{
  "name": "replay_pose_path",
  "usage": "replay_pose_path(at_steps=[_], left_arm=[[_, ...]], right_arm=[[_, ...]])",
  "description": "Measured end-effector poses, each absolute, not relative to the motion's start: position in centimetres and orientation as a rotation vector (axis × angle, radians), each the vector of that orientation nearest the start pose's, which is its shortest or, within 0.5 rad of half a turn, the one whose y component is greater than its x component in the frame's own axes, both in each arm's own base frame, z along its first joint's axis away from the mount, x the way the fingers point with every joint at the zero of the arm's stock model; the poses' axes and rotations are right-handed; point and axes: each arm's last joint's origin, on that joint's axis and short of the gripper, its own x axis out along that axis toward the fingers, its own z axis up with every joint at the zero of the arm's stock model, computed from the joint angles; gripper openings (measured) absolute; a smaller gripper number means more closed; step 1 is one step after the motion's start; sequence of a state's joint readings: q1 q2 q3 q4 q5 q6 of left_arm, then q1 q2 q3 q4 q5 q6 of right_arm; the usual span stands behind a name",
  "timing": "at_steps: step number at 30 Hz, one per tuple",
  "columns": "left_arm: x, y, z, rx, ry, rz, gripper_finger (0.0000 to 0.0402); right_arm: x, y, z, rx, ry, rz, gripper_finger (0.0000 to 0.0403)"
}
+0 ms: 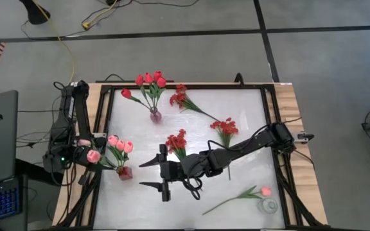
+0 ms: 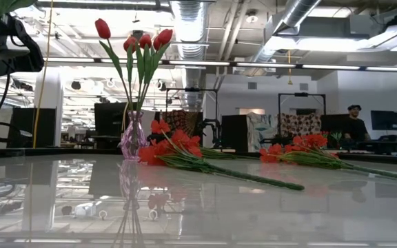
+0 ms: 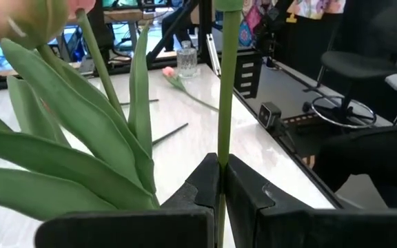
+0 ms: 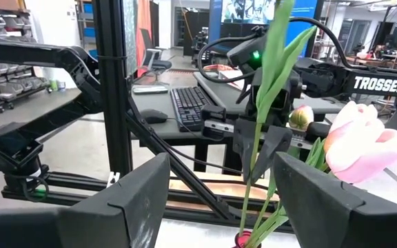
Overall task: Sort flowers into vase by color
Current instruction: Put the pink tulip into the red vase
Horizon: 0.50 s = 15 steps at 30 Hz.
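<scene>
My left gripper (image 3: pixel 219 180) is clamped on a pink tulip (image 1: pixel 94 156) stem, at the table's left edge beside the small vase (image 1: pixel 124 172) of pink tulips; step in hand, I judge: insertion, needing the stem lowered into the neck; right gripper (image 1: pixel 162 173) gapes wide, empty, mid-table; "TROSSEN" legible on the left arm.

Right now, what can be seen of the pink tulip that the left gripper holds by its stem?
The pink tulip is an artificial flower with a closed pale pink head on a thin green stem. The left gripper, at the table's left edge, is shut on that stem, which runs upright between the dark fingers. The stem reaches down into the small red vase of pink tulips; whether it touches them cannot be told.
</scene>
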<state>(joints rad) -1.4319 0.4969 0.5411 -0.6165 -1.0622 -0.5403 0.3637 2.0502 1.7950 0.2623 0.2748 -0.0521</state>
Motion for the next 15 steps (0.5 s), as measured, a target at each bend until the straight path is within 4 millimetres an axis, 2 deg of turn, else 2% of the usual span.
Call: replay_pose_path(at_steps=[8,15], left_arm=[[3.9,-9.5,24.5,0.030,0.274,-0.279,0.0000],[3.9,-9.5,24.5,0.043,0.271,-0.275,0.0000]], right_arm=[[46.0,16.7,33.5,-0.050,-0.009,0.089,0.0286],[46.0,16.7,33.5,-0.049,-0.009,0.089,0.0286]])
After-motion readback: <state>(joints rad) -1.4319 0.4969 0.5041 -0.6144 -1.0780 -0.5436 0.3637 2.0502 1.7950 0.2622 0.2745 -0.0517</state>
